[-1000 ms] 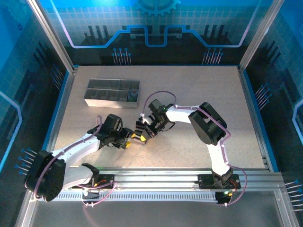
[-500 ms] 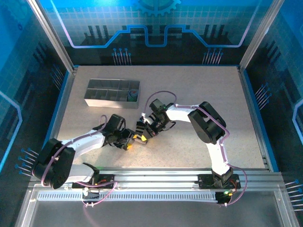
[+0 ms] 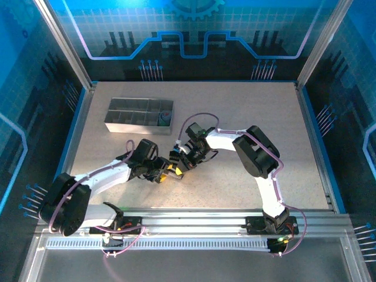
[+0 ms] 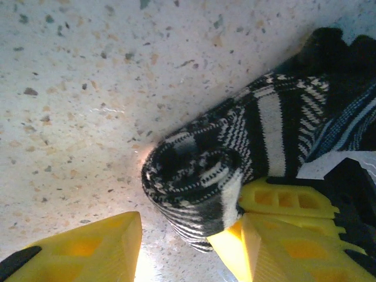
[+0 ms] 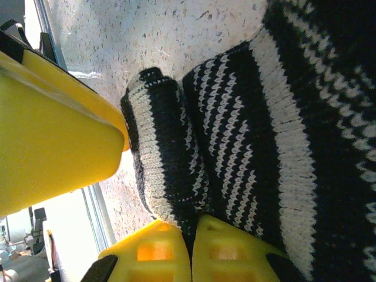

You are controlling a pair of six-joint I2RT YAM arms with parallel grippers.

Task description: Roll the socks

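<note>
The black sock with white stripes (image 4: 200, 176) lies partly rolled on the speckled table, and the end of the roll faces the left wrist camera. My left gripper (image 4: 176, 235) is open around that end: its right finger (image 4: 264, 252) touches the roll, while its left finger (image 4: 82, 249) stands apart from it. My right gripper (image 5: 191, 226) is shut on a fold of the same sock (image 5: 235, 129). From above, the left gripper (image 3: 160, 174) and the right gripper (image 3: 176, 166) meet at mid-table. A dark bluish bundle (image 3: 165, 118) sits in the tray's right end.
The grey compartmented tray (image 3: 126, 124) stands at the back left of the table. Metal rails (image 3: 194, 220) run along the near edge by the arm bases. The enclosure's walls surround the table.
My left arm has stretched forward and its gripper has shifted slightly right, closer to the sock roll. The right gripper stays shut on the sock, almost still.
</note>
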